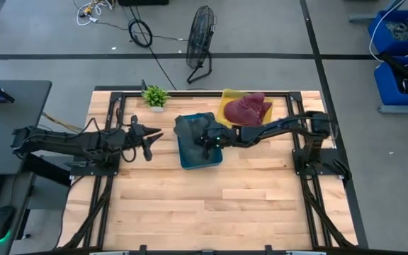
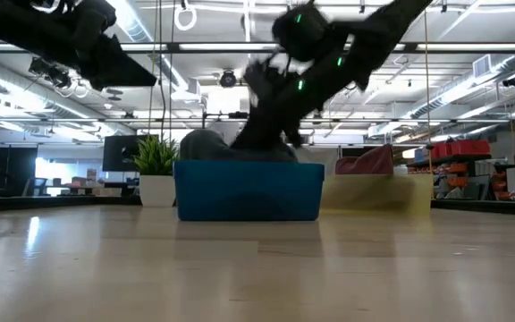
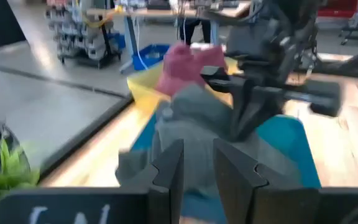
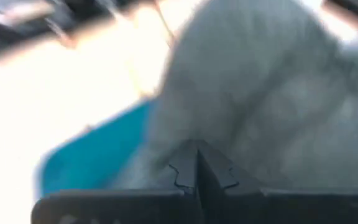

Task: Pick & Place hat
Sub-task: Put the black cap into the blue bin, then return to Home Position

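Note:
A grey hat (image 1: 188, 126) lies crumpled in a blue tray (image 1: 190, 161) at the table's middle. Its top shows above the tray wall in the low view (image 2: 206, 143). A maroon hat (image 1: 248, 108) rests in a yellow tray (image 1: 227, 95) behind it, toward the far edge. My right gripper (image 1: 205, 140) reaches down into the blue tray, shut at the grey hat (image 4: 278, 93). My left gripper (image 1: 154, 134) hovers open (image 3: 197, 165) left of the blue tray, above the table, pointing at the hat and touching nothing. My right gripper (image 4: 196, 149) is shut with its fingertips against the grey hat's cloth (image 3: 194, 115), on the side toward the table's right. It comes slanting down from the right. The closed fingers hide how much cloth is between them. The hat lies in the blue tray.
A small potted plant (image 1: 155, 95) stands near the far edge, left of the trays. The wooden tabletop (image 1: 211, 205) stretches bare toward the near edge. A black frame borders the table. A fan (image 1: 201, 35) and cables lie on the floor beyond.

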Robot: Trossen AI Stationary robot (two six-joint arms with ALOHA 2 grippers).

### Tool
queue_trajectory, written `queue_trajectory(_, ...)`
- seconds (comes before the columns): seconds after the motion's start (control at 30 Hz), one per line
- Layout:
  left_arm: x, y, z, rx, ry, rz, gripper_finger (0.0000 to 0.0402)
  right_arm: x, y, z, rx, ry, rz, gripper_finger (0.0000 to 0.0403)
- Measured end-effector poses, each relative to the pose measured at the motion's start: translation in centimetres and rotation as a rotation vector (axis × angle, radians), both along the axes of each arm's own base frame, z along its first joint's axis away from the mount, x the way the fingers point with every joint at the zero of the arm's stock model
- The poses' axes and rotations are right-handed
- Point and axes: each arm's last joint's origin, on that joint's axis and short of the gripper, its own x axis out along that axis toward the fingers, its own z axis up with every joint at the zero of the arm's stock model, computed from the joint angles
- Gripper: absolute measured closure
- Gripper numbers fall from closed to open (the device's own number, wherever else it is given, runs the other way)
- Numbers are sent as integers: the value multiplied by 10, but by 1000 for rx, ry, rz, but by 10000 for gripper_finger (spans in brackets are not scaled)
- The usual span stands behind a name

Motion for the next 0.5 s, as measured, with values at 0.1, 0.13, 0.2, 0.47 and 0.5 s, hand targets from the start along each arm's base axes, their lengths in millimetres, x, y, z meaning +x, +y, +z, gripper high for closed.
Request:
queue_trajectory(0.1,1,0,12,12,-46,-3,314,-9,5,37,7,-88,53,394)
queue_trajectory(0.13,1,0,15,11,-54,-2,314,-14,7,50,2,-108,79,394)
queue_trajectory(0.2,1,0,21,13,-66,-3,314,-25,12,74,-22,-143,118,394)
queue_trajectory(0.47,-19,1,60,134,-168,-6,314,-113,38,174,-239,-238,186,392)
queue_trajectory(0.5,-24,1,63,143,-182,-5,314,-126,41,183,-265,-246,171,392)
